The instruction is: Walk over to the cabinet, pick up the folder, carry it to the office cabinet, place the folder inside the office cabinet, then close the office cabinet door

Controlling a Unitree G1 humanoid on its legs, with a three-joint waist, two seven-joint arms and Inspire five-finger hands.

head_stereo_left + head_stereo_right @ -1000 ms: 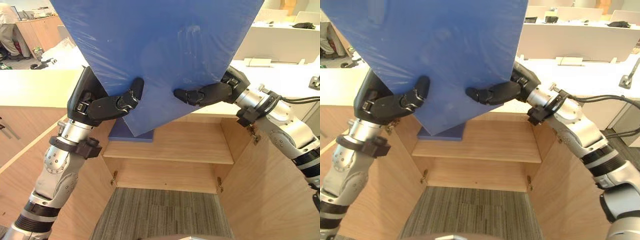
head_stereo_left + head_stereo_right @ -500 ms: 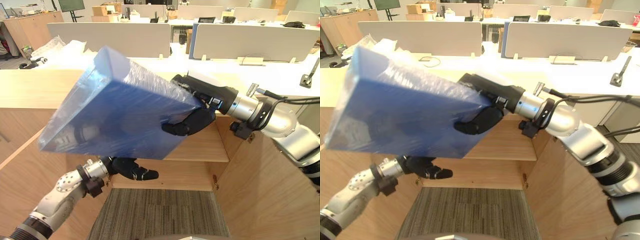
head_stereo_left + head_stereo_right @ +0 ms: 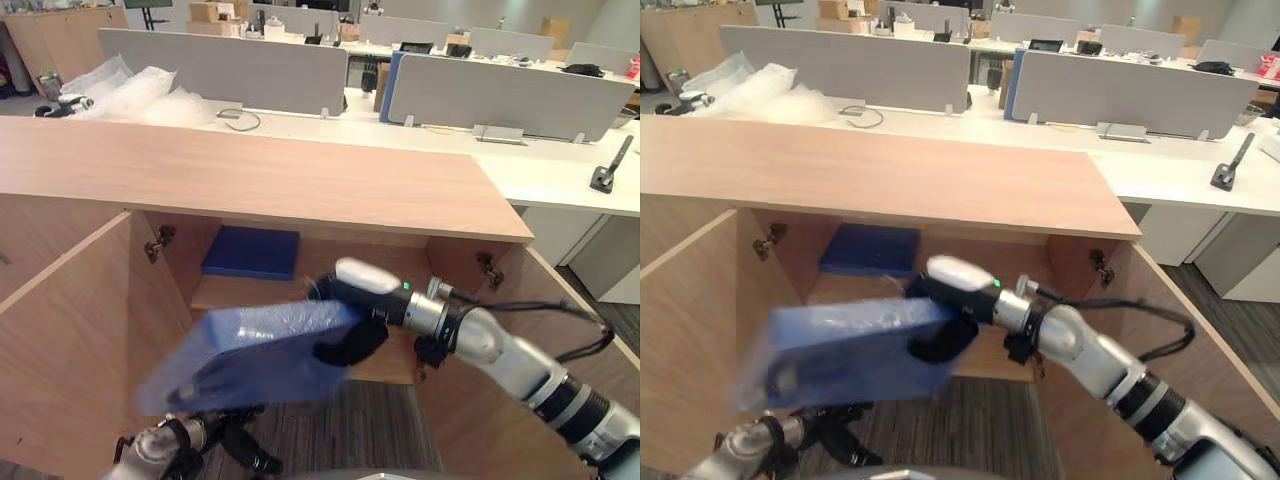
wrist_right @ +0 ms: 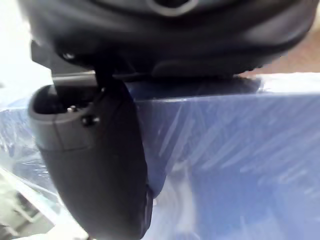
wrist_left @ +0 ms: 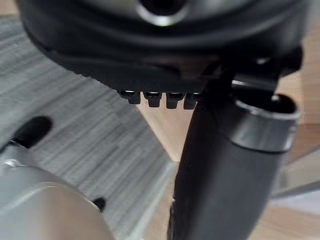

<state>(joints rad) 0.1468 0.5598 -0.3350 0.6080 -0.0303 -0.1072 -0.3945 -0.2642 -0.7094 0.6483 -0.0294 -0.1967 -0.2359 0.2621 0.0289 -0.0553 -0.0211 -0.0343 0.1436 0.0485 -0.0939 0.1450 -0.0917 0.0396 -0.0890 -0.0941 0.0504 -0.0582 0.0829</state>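
Observation:
A blue plastic-wrapped folder (image 3: 250,355) hangs tilted in front of the open office cabinet (image 3: 250,175), level with its shelf (image 3: 230,292). My right hand (image 3: 352,343) is shut on the folder's right end, thumb across its face (image 4: 240,150). Below the folder, my left hand (image 3: 240,445) hangs low over the carpet with fingers straight, touching nothing. A second blue folder (image 3: 251,252) lies flat at the back left of the shelf.
Both cabinet doors stand open, the left door (image 3: 70,340) and the right door (image 3: 500,400) flanking the opening. Grey carpet (image 3: 380,420) lies in front. Behind the cabinet are white desks with grey partitions (image 3: 220,70) and bubble wrap (image 3: 130,90).
The folder has come down from in front of the camera to the cabinet opening. My left hand let go of it and dropped low; my right hand alone holds it. The view has shifted.

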